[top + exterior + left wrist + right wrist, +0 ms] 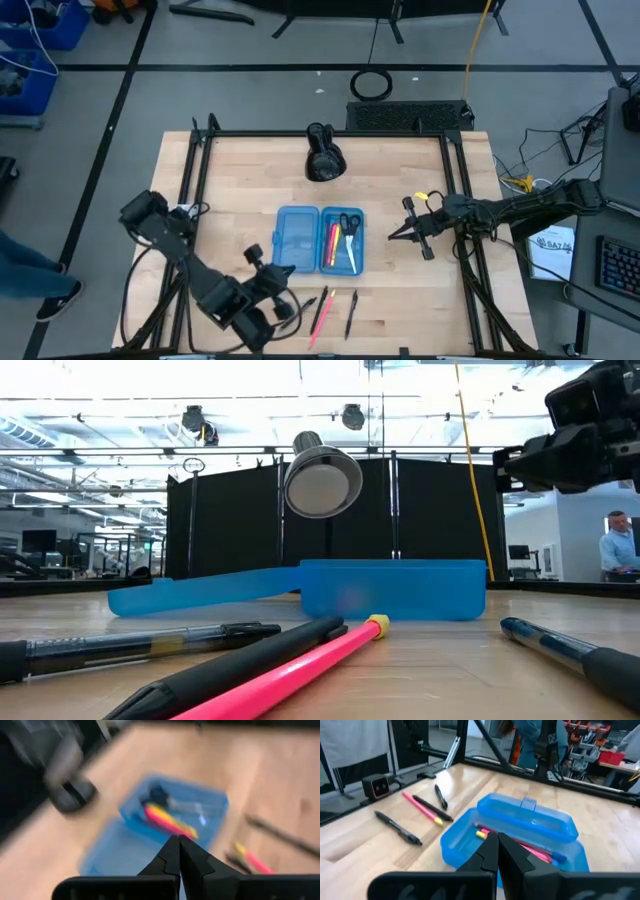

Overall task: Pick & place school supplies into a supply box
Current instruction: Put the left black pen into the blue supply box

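The light-blue supply box (320,239) lies open on the table, with a yellow and a pink pen and black-handled scissors (348,223) in its right half (470,837). A pink pen (322,312) and three dark pens (352,313) lie on the table near its near edge, also visible in the low view (300,675). My left gripper (288,308) is shut beside these pens, just near of the box; in its wrist view (178,842) the box (170,815) lies ahead. My right gripper (392,237) is shut, right of the box and pointing at it (497,840).
A black dome-shaped object (323,155) stands at the far middle of the table, beyond the box. Black frame rails (190,190) run along the table's left and right sides. Bare wood lies left and right of the box. A person (615,545) is in the room behind.
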`<state>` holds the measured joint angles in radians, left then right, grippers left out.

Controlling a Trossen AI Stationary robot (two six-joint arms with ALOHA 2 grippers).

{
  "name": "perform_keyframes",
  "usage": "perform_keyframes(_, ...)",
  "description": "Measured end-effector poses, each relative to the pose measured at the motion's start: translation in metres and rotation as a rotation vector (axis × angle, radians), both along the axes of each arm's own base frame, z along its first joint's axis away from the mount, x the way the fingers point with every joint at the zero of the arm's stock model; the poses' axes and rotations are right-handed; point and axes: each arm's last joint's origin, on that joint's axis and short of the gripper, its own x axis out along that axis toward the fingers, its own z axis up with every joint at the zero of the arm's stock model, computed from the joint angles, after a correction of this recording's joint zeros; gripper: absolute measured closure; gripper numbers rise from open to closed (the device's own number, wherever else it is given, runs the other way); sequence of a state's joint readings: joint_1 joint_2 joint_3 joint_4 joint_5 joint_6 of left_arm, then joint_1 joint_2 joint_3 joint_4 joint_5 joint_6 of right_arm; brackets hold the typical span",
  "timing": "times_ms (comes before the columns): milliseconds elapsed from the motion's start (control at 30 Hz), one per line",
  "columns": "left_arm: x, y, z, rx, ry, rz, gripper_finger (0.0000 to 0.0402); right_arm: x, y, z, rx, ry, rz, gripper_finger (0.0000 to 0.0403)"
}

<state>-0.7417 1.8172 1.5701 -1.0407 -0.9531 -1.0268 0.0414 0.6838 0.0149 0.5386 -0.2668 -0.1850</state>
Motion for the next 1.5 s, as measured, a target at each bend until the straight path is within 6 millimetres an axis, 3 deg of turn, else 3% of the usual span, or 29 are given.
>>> perform_keyframes(267,-0.004,-0.001,-0.069,-0.255,0.059,-0.014,0.0395,0.001,0.000,0.006,0.042,-0.050,-0.007,0.0403)
perform_keyframes(500,0.006,0.003,-0.097,-0.443,-0.007,-0.071,0.0384,0.001,0.000,0.014,0.046,-0.133,-0.007,0.0403)
perform_keyframes(667,0.018,-0.004,-0.095,-0.471,-0.004,-0.125,0.0397,0.001,0.000,0.017,0.022,-0.178,-0.007,0.0403)
perform_keyframes(833,0.043,-0.010,-0.065,-0.541,0.105,-0.105,0.0399,0.001,0.000,0.018,0.021,-0.186,-0.008,0.0403)
perform_keyframes(1100,0.081,-0.018,-0.025,-0.647,0.421,0.107,0.0400,0.001,0.000,0.018,-0.019,-0.198,-0.007,0.0403)
perform_keyframes(1333,0.119,-0.027,-0.046,-0.734,0.528,0.101,0.0400,0.001,0.000,0.017,-0.029,-0.194,-0.006,0.0403)
perform_keyframes(1500,0.126,-0.026,-0.070,-0.773,0.659,0.091,0.0400,0.001,0.000,0.017,-0.031,-0.191,-0.006,0.0403)
